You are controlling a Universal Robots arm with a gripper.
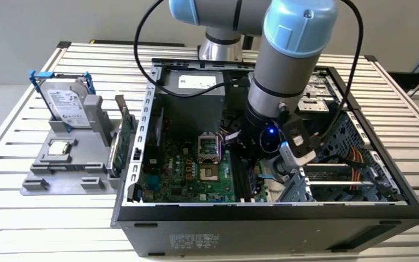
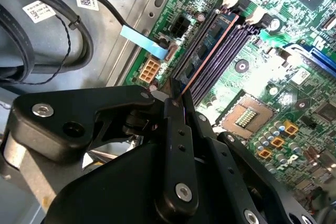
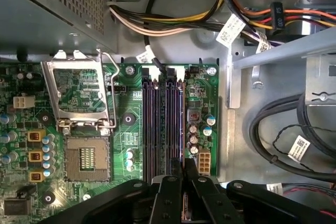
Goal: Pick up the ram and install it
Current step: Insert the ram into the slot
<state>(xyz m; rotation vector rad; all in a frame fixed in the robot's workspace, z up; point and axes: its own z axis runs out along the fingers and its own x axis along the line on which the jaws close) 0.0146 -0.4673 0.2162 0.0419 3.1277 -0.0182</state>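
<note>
The ram [image 2: 207,56] shows edge-on in the second wrist view as a thin stick with dark chips. It stands upright along one of the black motherboard slots [image 3: 163,124], at the slot nearest the board's edge. My gripper [image 2: 176,97] is shut on the middle of the ram, one black finger on each side. In the first wrist view my gripper [image 3: 184,167] sits right over the middle of the same slot. In the exterior view the arm [image 1: 282,82] reaches down into the open computer case [image 1: 268,210].
An open processor socket [image 3: 86,156] lies beside the slots. Black cables [image 3: 283,135] and coloured wire bundles [image 3: 173,22] crowd the metal case floor. Outside the case at the exterior view's left, a grey holder [image 1: 64,174] carries a hard drive [image 1: 67,106], a small silver chip [image 1: 60,146] and a green board [image 1: 126,144].
</note>
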